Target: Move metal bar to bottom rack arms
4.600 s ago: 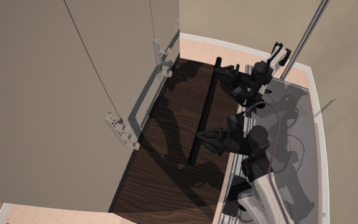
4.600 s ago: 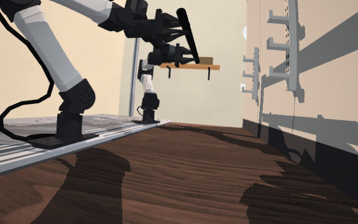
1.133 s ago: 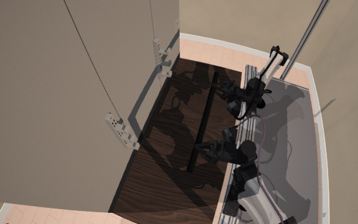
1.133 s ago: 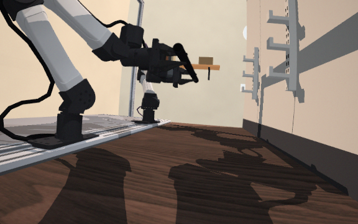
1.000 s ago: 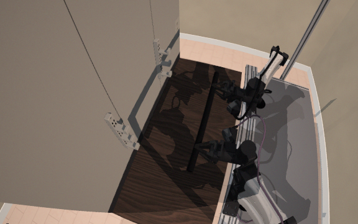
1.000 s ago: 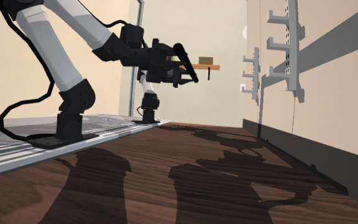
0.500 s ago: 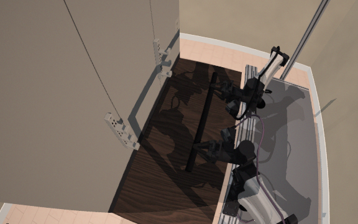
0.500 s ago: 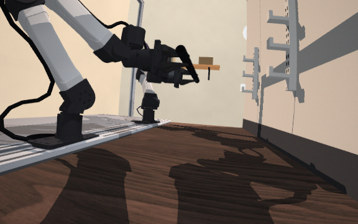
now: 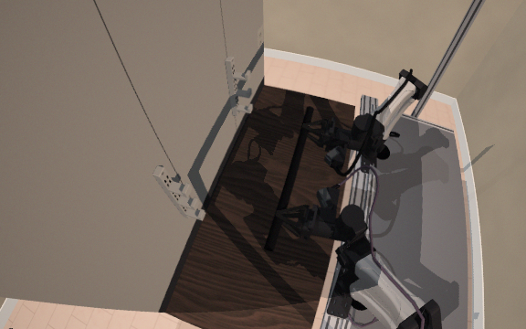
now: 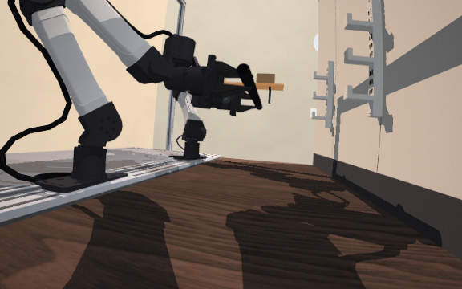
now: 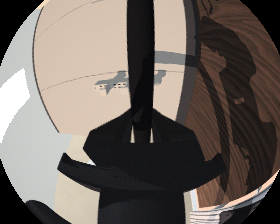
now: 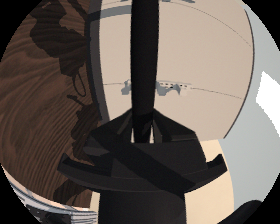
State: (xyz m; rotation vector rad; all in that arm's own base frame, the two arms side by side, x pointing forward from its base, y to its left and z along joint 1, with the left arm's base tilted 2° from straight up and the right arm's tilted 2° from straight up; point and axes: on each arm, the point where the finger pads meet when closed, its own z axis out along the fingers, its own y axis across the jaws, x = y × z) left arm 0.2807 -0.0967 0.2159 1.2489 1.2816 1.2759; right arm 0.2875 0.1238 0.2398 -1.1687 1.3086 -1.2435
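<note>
The black metal bar (image 9: 297, 157) (image 10: 250, 85) (image 11: 141, 40) (image 12: 145, 50) is held in the air, away from the wall. My left gripper (image 9: 279, 217) (image 11: 141, 112) is shut on it near one end, the lower end in the top view. My right gripper (image 9: 306, 129) (image 12: 142, 112) is shut on it near the other end. The rack is two grey brackets on the wall, the left one (image 9: 167, 183) (image 10: 330, 92) and the right one (image 9: 231, 78) (image 10: 378, 60), each with three hooked arms. The bottom arms (image 10: 357, 95) (image 9: 245, 109) carry nothing.
The wall (image 9: 85, 114) stands beyond the bar. A dark wooden surface (image 9: 245, 256) (image 10: 199, 225) lies below, between the wall and the metal rail (image 10: 147, 177) that carries both arm bases. An orange shelf (image 10: 279, 87) with a box (image 10: 265, 78) shows in the background.
</note>
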